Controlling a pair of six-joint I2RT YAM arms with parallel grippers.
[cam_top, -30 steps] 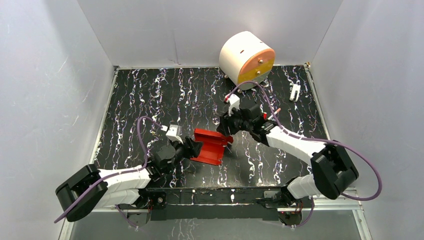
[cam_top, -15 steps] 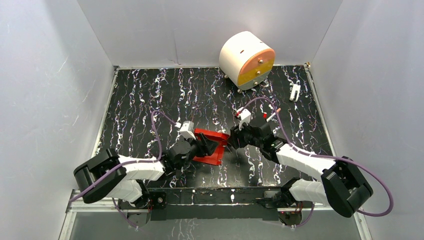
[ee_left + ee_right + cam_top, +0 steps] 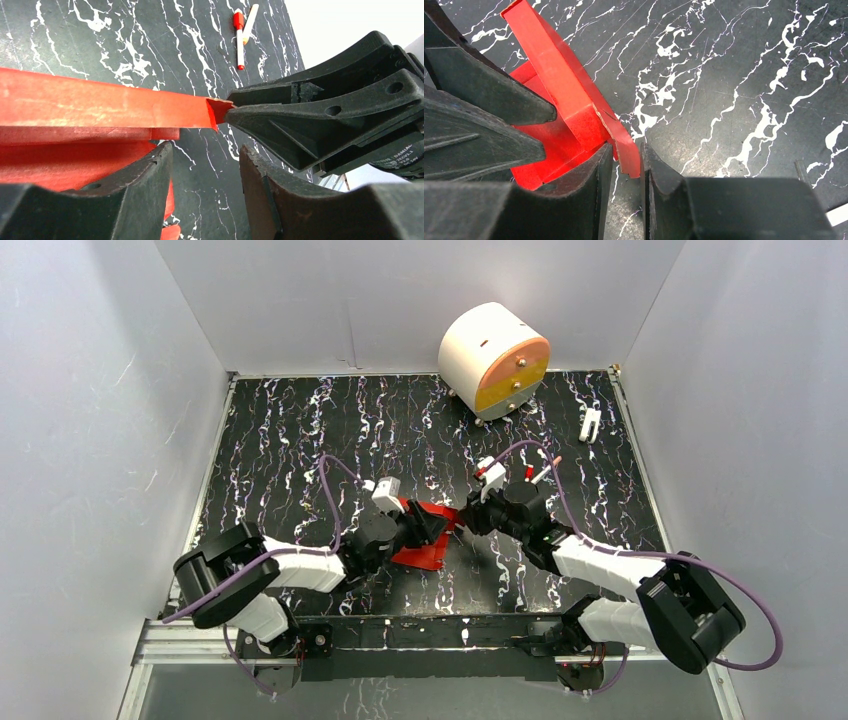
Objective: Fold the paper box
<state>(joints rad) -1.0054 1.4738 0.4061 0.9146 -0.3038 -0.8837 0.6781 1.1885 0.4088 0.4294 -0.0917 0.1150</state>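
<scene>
The paper box (image 3: 422, 554) is bright red creased card, partly folded, lying on the black marbled table (image 3: 300, 440) between the two arms. My left gripper (image 3: 424, 527) is open over the box's left part. In the left wrist view (image 3: 205, 150) its left finger lies over the red card (image 3: 100, 107) and nothing sits between the fingers. My right gripper (image 3: 466, 520) is at the box's right end. In the right wrist view (image 3: 626, 150) its fingers are closed to a narrow gap on a small red end flap (image 3: 626, 150) of the box (image 3: 569, 100).
A large white-and-orange drum (image 3: 493, 360) stands at the back right. Red-capped white pens (image 3: 240, 37) lie just behind the right gripper. A small white clip (image 3: 590, 423) lies at the far right. The right gripper's black fingers (image 3: 325, 115) are close in front of the left gripper.
Both arms have moved in toward the box. The left gripper has slid right over it. The right gripper has come down to the right end flap, and the box looks more folded up.
</scene>
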